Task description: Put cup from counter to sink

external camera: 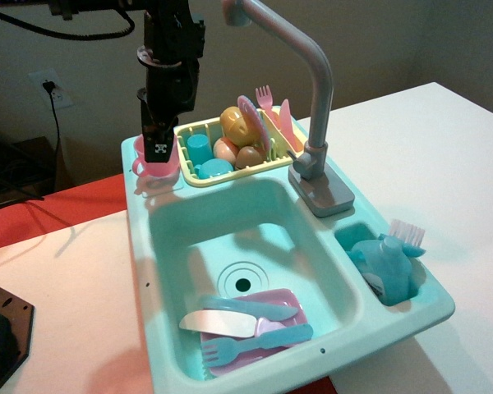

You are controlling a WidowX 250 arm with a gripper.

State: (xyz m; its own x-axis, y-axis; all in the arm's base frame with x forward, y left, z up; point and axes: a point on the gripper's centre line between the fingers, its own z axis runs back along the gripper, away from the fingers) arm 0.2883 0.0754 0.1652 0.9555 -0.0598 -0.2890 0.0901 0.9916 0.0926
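The small pink cup (pixel 148 167) is at the back left corner of the teal counter (pixel 140 215), its handle toward the left. My black gripper (pixel 158 153) comes straight down onto it, with its fingers closed over the cup's rim. The cup's underside is close to the ledge; I cannot tell whether it touches. The deep teal sink (pixel 199 223) with its ringed drain hole (pixel 243 284) lies in front of and to the right of the cup.
A pink plate (pixel 289 301) with two knives and a fork lies in the basin's front. A yellow rack (pixel 261 167) with blue cups and toy food stands right of the gripper. The grey faucet (pixel 314 90) rises behind the basin. A side compartment (pixel 349 235) holds a blue bottle and brush.
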